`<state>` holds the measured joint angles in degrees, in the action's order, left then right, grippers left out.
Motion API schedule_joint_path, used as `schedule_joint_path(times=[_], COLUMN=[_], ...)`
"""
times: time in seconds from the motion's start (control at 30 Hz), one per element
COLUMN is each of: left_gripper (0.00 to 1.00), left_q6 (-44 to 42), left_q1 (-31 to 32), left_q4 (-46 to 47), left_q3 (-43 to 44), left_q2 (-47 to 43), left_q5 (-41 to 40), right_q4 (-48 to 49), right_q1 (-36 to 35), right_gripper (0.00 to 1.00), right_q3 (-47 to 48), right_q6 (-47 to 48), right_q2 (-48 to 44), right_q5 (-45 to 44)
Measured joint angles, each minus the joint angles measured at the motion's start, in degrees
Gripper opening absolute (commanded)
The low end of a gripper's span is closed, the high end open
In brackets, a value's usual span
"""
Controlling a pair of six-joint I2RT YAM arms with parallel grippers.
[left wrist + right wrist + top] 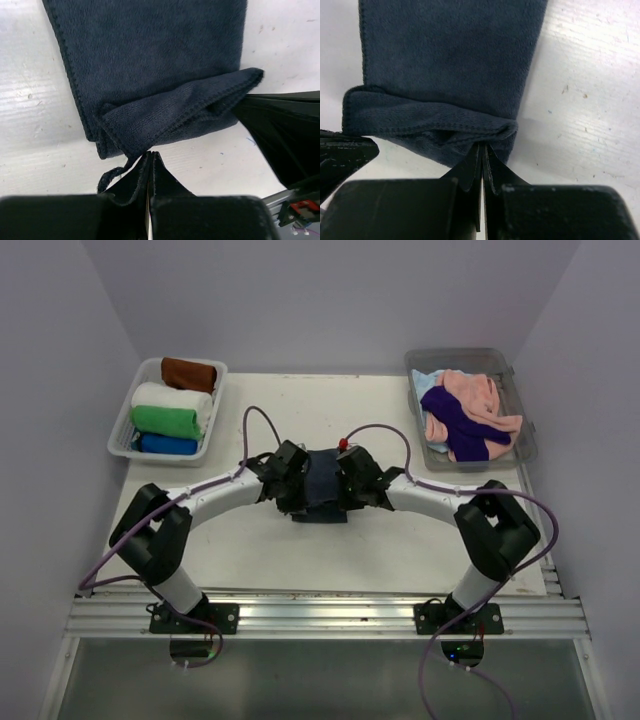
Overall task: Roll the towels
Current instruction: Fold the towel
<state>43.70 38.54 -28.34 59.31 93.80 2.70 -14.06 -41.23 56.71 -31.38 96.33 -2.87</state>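
A dark navy towel (322,488) lies folded into a strip on the white table, between my two grippers. Its near end is folded over into the start of a roll. My left gripper (151,153) is shut on the near left corner of the navy towel (150,65). My right gripper (483,146) is shut on the near right corner of the navy towel (450,55), at the folded lip. In the top view the left gripper (290,492) and right gripper (352,490) flank the towel's near end.
A white basket (122,430) at the back left holds rolled brown, white, green and blue towels. A clear bin (527,430) at the back right holds loose pink, purple and light blue towels. Cables arc over both arms.
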Motion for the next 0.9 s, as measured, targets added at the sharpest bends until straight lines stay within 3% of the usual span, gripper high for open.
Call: schedule_joint_path(times=[0.13,0.23,0.53,0.9], left_gripper=[0.04,0.17,0.35,0.32], left_q6=[-0.3,-1.1,-1.3,-1.3], left_q1=[-0.3,-0.3,-0.4,-6.1], left_q4=[0.3,0.6,0.6,3.4], left_q3=[1.7,2.0,2.5,2.1], left_q2=[0.0,0.1,2.1,3.9], left_q5=[0.2,1.1,2.2,3.7], right_q4=[0.4,0.5,1.4,3.0], right_q1=[0.0,0.0,0.1,3.0], right_gripper=[0.0,0.0,0.0,0.0], right_q3=[1.8,2.7,4.7,3.1], right_q6=[0.5,0.6,0.6,-1.3], right_q2=[1.5,2.7,6.8,2.7], right_q5=[0.0,0.0,1.0,6.1])
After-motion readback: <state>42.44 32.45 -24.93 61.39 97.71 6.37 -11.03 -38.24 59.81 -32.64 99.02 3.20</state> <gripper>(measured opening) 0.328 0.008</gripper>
